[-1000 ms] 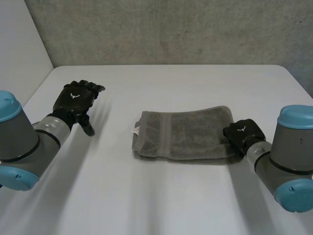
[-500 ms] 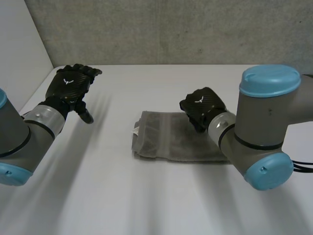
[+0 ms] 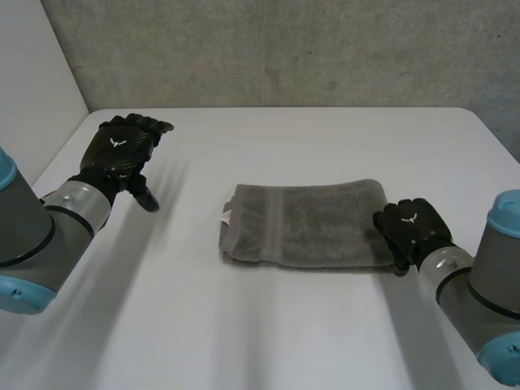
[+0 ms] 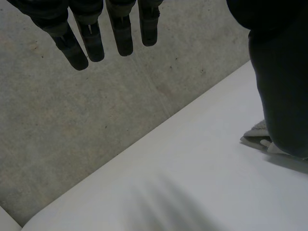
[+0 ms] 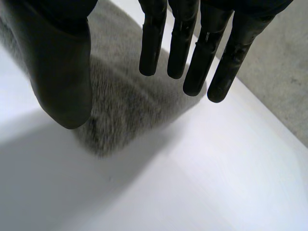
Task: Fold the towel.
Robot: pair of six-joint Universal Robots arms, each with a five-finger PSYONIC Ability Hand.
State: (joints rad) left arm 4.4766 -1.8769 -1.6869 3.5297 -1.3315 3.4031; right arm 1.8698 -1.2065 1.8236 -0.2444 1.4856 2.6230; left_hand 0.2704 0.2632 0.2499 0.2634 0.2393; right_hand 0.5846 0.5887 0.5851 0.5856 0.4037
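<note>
The fingers (image 5: 151, 48) of the robot's right hand (image 3: 410, 230) are straight and slightly spread, with the thumb (image 5: 62, 82) held well apart from them, pinching nothing. In the right wrist view they hang over one end of a grey terry towel (image 5: 125, 96), the thumb beside its corner. Whether any of them touches the cloth cannot be told.

The grey terry towel (image 3: 305, 225) lies folded into a flat, long rectangle in the middle of the white surface (image 3: 268, 325). From the head view, the right hand sits at the towel's right end. The pile looks soft and fuzzy. A flat woven band (image 3: 276, 223) crosses the towel near its left end, where the stacked layers show at the edge and a small white label (image 3: 226, 217) sticks out.

The fingers (image 4: 91, 38) of the left hand (image 3: 122, 154) are straight too, set close side by side, holding nothing. This hand hovers above the surface, well apart from the towel, on its left. In the left wrist view a corner of the towel (image 4: 257, 131) shows beside the thumb. A grey concrete wall (image 3: 284, 49) stands behind the surface.
</note>
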